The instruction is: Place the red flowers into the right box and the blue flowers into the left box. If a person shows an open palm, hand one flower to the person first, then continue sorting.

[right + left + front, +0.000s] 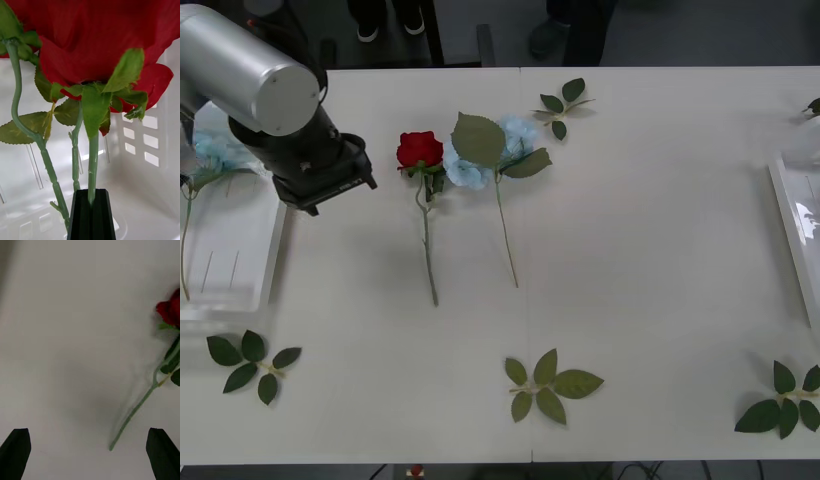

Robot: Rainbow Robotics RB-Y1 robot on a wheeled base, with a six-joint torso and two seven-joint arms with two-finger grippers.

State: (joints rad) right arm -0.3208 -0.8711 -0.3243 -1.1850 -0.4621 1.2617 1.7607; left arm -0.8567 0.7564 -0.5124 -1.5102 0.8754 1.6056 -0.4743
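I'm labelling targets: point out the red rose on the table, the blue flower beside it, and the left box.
red rose [420, 149], front view, on the bloom.
blue flower [465, 172], front view, on the pale petals.
left box [273, 250], front view, on its rim.

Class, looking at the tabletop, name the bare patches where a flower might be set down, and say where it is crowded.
Bare: the wide stretch between the blue flower and the right box, and the strip between the red flower and the left box. Crowded: where those two flowers touch, and the near edge dotted with leaf sprigs.

The right box [795, 225] is cut off by the picture's edge.
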